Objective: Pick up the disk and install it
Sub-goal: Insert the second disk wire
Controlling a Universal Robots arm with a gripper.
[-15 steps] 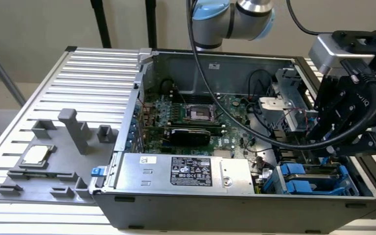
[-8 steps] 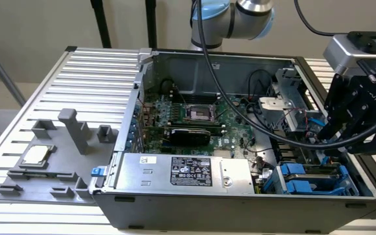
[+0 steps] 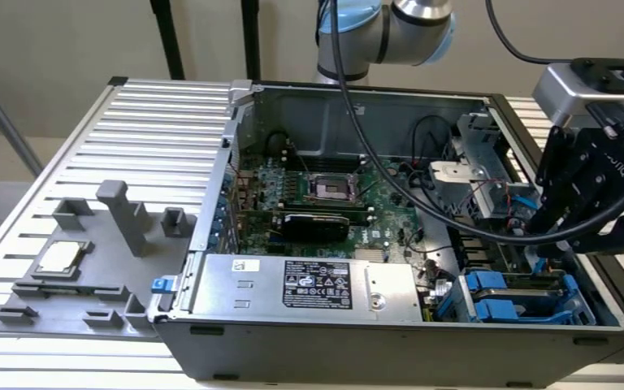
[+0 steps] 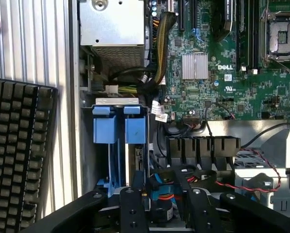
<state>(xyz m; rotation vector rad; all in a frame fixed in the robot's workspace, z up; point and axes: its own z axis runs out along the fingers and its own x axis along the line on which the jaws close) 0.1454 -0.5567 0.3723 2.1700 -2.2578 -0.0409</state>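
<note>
Just beneath the spread, empty end effector (image 4: 162,204), the disk (image 4: 119,127) sits upright in the open computer case (image 3: 399,341), its blue carrier tabs showing in the drive bay.

The disk (image 3: 513,294), edged by its blue carrier frame, is seated on edge in the drive bay at the computer case's (image 3: 399,345) front corner.

Ribbed metal table (image 3: 160,114) under open computer case (image 3: 399,341), grey fixture (image 3: 84,276), keyboard (image 4: 13,155)
</note>
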